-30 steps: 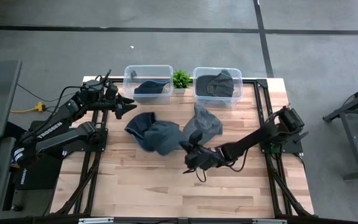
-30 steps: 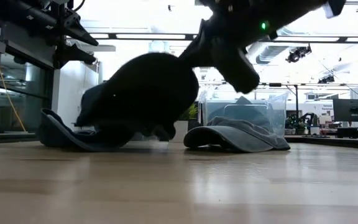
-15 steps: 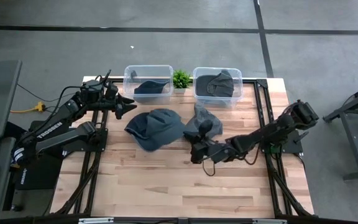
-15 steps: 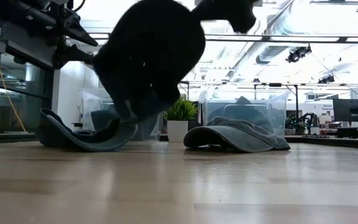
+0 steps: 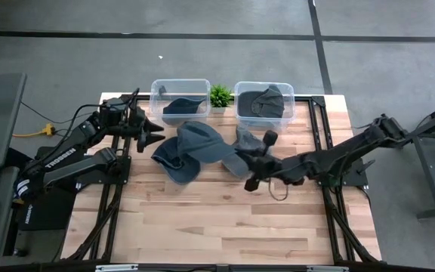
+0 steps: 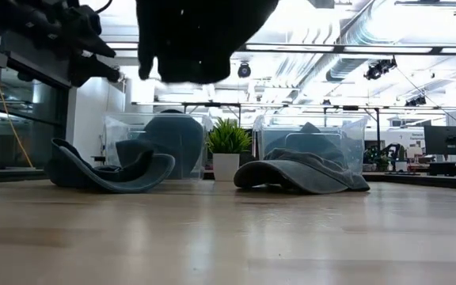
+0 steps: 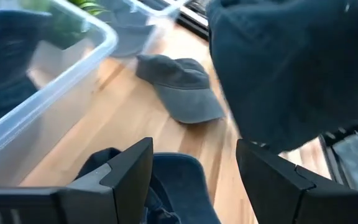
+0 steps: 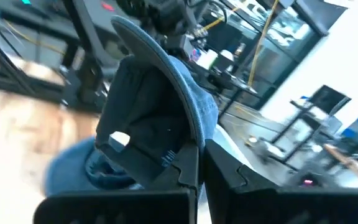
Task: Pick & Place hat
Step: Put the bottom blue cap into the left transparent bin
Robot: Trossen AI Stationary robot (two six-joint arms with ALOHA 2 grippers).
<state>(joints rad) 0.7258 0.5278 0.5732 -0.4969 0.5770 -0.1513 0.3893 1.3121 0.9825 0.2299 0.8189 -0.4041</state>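
Carrying blue-grey cap (image 5: 200, 141) aloft, right pincer (image 5: 242, 162) pinching soft fabric edge; light, floppy. Left pincer (image 5: 151, 128) spread, idle near bin (image 5: 180, 99).

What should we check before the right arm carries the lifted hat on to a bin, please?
1. Right gripper shut on the lifted hat: ok.
2. Hat clear of the table: ok, low view shows it hanging well above.
3. Left bin has room: cannot tell; one hat already inside.
4. Left gripper out of the path: not ok, open and close beside the hat.
5. Other hats on the table undisturbed: ok.
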